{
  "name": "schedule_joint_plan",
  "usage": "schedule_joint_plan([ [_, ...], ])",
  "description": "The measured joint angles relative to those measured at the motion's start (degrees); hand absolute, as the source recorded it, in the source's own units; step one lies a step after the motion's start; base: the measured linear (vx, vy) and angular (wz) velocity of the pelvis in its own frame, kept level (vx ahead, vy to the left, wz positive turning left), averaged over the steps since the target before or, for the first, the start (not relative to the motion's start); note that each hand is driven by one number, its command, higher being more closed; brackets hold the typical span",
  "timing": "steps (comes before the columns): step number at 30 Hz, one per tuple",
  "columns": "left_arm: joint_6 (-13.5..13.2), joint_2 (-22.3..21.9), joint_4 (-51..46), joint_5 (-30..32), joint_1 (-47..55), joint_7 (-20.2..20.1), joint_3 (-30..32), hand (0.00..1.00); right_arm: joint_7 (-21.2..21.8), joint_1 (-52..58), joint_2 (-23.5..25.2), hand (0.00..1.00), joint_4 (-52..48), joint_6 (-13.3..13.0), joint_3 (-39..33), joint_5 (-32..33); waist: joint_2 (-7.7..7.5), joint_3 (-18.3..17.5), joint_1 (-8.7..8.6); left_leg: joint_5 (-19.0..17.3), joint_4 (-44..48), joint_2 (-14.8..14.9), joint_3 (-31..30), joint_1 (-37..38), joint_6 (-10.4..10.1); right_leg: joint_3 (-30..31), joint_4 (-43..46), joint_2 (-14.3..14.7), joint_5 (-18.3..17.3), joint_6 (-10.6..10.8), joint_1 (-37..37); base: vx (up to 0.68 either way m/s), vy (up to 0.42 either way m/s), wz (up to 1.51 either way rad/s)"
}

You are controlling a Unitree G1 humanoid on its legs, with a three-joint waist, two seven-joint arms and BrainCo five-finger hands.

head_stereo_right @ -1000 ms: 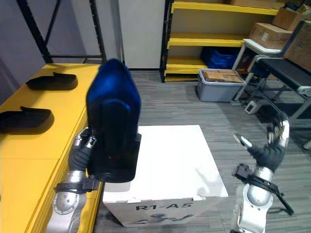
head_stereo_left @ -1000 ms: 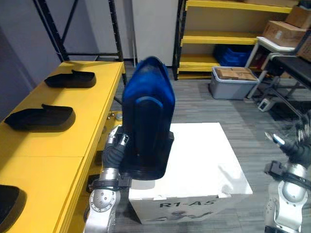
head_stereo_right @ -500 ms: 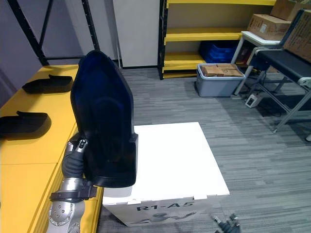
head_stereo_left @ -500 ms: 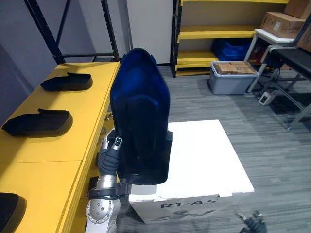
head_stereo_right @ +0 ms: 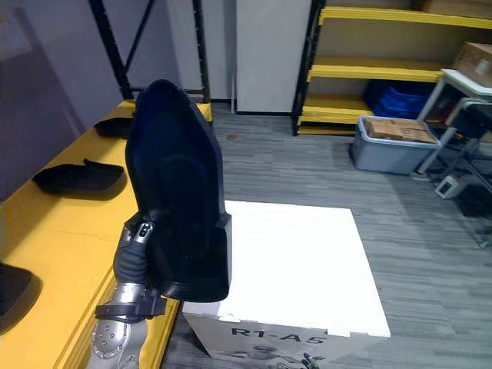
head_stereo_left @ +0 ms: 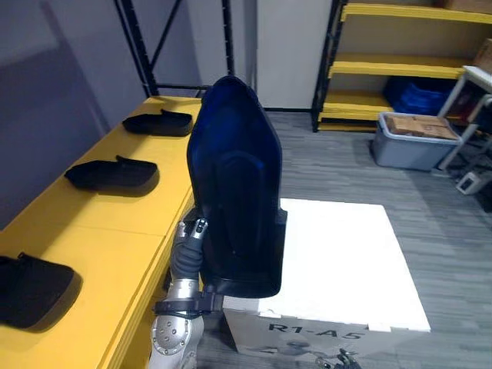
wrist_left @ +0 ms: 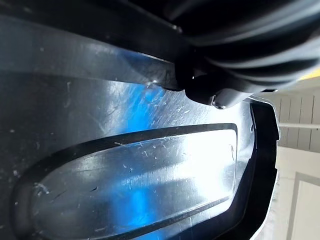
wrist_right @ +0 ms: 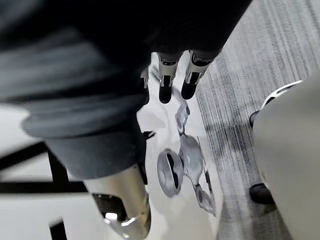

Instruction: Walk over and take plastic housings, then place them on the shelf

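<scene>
Carrying leg of the job, by the look of it: gripping the blue housing (head_stereo_left: 234,192) in the left hand (head_stereo_left: 192,240) and holding it upright, narrow end up, right out in front. Clamping low on the shell's left edge, with one dark-tipped finger showing on the near side and the others tucked behind, out of sight. Reads as a firm pinch. Looking along the left wrist view, straight onto the glossy hollow of that shell, pressed up close.

Hanging the right hand (wrist_right: 167,75) low at the side, fingers straight and slack, holding nothing.

Standing beside the yellow shelf (head_stereo_left: 115,231) on the left. Counting three pieces laid flat on it and well apart: far black housing (head_stereo_left: 160,123), middle black housing (head_stereo_left: 114,175), near black housing (head_stereo_left: 31,280). Looking down past the blue shell onto a white box (head_stereo_left: 338,254) on the grey floor.

Judging pickup done and placing not yet begun: holding the shell up in the air, just beside the shelf edge and clear of it.

Next up, most likely: turning left to face the shelf and swinging the shell over a bare patch. Plenty of yellow to aim for between the middle and near pieces. Then tipping it from upright to flat before letting go. Calls for care, carrying a tall shell one-handed from its lower edge. Worth watching for a twist in the grip, and for clipping the black ones on the way down.
</scene>
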Motion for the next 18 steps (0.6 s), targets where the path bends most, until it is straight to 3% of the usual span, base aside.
schedule_joint_plan([
  [4, 0.04, -0.07, -0.29, -0.26, -2.23, 0.54, -0.37, 1.0, -1.06, -1.16, -0.68, 0.0, 0.23, 0.15, 1.57, -1.12, -0.42, 3.05, 1.81, -0.48, 6.48, -1.71, -6.58, -5.57, -0.74, -6.9, 1.54, -0.58, -0.97, -0.4, -0.03, -0.05, -0.045, 0.92],
  [5, 0.05, -0.13, -0.39, -0.46, -2.35, 1.02, -0.51, 1.0, -1.35, -1.76, -1.19, 0.0, 0.57, 0.15, 1.9, -1.2, -0.35, 4.05, 1.83, -1.18, 7.9, -1.89, -7.21, -7.25, -2.12, -9.32, 2.07, -0.85, -1.11, -0.53, -0.29, -0.17, -0.03, 1.03],
  [7, 0.08, -0.19, -0.78, -0.8, -2.46, 1.24, -0.58, 1.0, -1.55, -2.29, -1.63, 0.0, 1.06, 0.24, 1.95, -1.34, -0.22, 4.36, 1.8, -3.95, 10.95, 0.94, 1.14, -10.8, -1.97, -12.16, 2.69, -0.91, -1.06, -0.66, -1.05, -0.16, -0.003, 0.82],
  [8, 0.07, -0.33, -0.85, -0.98, -3.31, 1.21, -1.2, 1.0, -1.85, -2.37, -1.96, 0.0, 1.18, 0.31, 2.05, -1.91, -0.32, 4.5, 1.66, -6.08, 19.48, 4.63, 10.47, -15.01, -1.27, -14.35, 3.17, -1.15, -1.15, -0.84, -1.73, -0.07, 0.023, 0.81],
  [10, 0.02, -0.27, -0.73, -1.16, -4.84, 1.11, -2.75, 1.0, -2.18, -1.95, -3.19, 0.0, 1.26, 0.58, 2.3, -2.82, 0.03, 4.34, 1.29, -10.43, 31.73, 10.65, 22.02, -17.21, 1.39, -17.4, 4.19, -2.36, -1.16, -0.82, -1.57, -0.02, 0.14, 0.79],
  [11, -0.19, -0.17, -0.05, -1.37, -6.42, 1.12, -4.25, 1.0, -2.24, -1.38, -4.07, 0.0, 1.27, 0.57, 2.47, -3.31, 1.15, 3.6, 1.06, -10.62, 35.8, 14.04, 27.58, -16.36, 3.22, -19.31, 6.17, -3.23, -1.43, -0.38, -1.23, 0.02, 0.206, 0.68],
  [12, -0.37, -0.29, 0.53, -1.42, -7.55, 1.07, -5.14, 1.0, -2.25, -1.18, -5.2, 0.0, 1.2, 0.58, 2.44, -3.5, 2.26, 3.27, 0.98, -10.7, 35.8, 14.79, 29.45, -16.62, 2.58, -20.73, 8.09, -3.27, -1.9, 0.23, -1.43, -0.01, 0.222, 1.18],
  [13, -0.52, 0.28, 1.7, -1.63, -10.96, 1.03, -7.32, 1.0, -2.26, -1.31, -5.74, 0.0, 1.46, 0.76, 2.27, -3.59, 3.12, 3.08, -1.02, -10.3, 32.54, 11.84, 29.81, -17.36, 2.24, -21.68, 8.51, -3.67, -3.76, -0.86, -2.76, -0.04, 0.119, 1.54],
  [14, -0.67, 0.24, 2.52, -1.79, -12.6, 0.94, -8.36, 1.0, -2.26, -1.28, -5.82, 0.0, 1.52, 0.75, 2.22, -3.62, 2.69, 2.54, -2.68, -9.15, 26.54, 8.63, 27.62, -16.6, 1.63, -21.92, 6.5, -3.53, -3.56, -0.94, -2.68, -0.11, 0.118, 2.69],
  [15, -1.03, -0.06, 4.74, -1.91, -15.95, 0.82, -10.03, 1.0, -2.28, -1.74, -5.5, 0.0, 3.46, 0.72, 1.36, -3.65, 2.74, 2.25, -4.78, -11.26, 21.16, 6.63, 29.43, -13.33, 2.87, -25.83, 4.7, -5.07, -1.38, 0.85, -2.38, -0.08, 0.07, 2.1],
  [16, -1.15, -0.17, 5.19, -1.96, -16.6, 0.94, -10.19, 1.0, -2.31, -2.43, -5.82, 0.0, 3.99, 0.79, 0.91, -3.59, 3.77, 2.16, -4.25, -12.95, 20.82, 7.54, 30.14, -11.91, 1.9, -26.62, 5.61, -5.32, -1.41, 1.16, -2.47, -0.01, 0.117, 1.66],
  [18, -1.34, 0.53, 7.88, -2.01, -17.62, 1.42, -9.29, 1.0, -2.29, -4.36, -5.53, 0.0, 3.88, 0.63, 0.33, -3.59, 3.7, 3.0, -2.91, -11.52, 18.13, 5.24, 30.24, -9.76, 3.08, -27.84, 6.58, -7.17, -0.95, 1.8, -0.87, 0.03, 0.122, 0.4],
])
